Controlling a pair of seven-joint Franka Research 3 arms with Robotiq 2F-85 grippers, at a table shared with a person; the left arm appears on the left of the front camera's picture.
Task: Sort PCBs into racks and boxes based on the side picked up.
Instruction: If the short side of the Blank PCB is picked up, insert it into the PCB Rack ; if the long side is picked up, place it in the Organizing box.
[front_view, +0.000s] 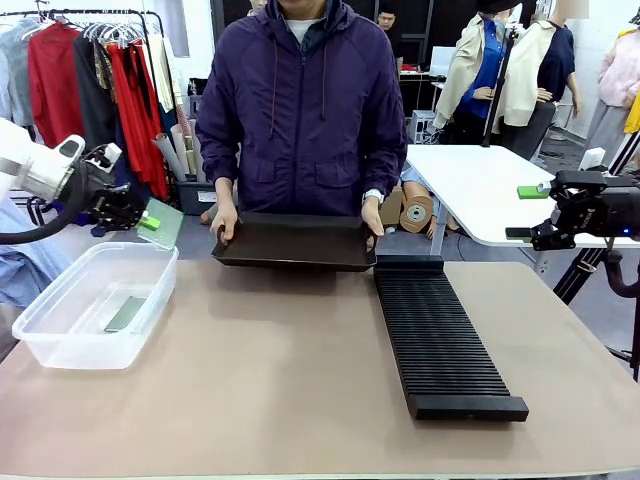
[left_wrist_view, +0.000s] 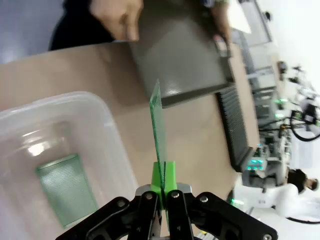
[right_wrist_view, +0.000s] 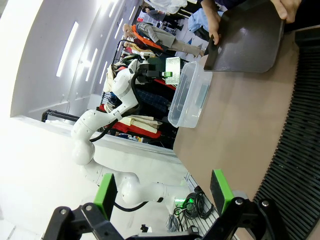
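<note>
Above the tub; PCB edge-on, lengthwise from left end effector

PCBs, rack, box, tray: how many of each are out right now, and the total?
PCBs: 2, one in the left gripper, one lying in the box
Rack: 1
Box: 1
Tray: 1
Total: 5

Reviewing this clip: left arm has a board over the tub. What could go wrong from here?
The left hand pinches the PCB only at its bottom edge, so it could slip or tilt. The PCB sits near the box rim rather than its middle, so a release might miss. It may also land on the PCB already inside.
</note>
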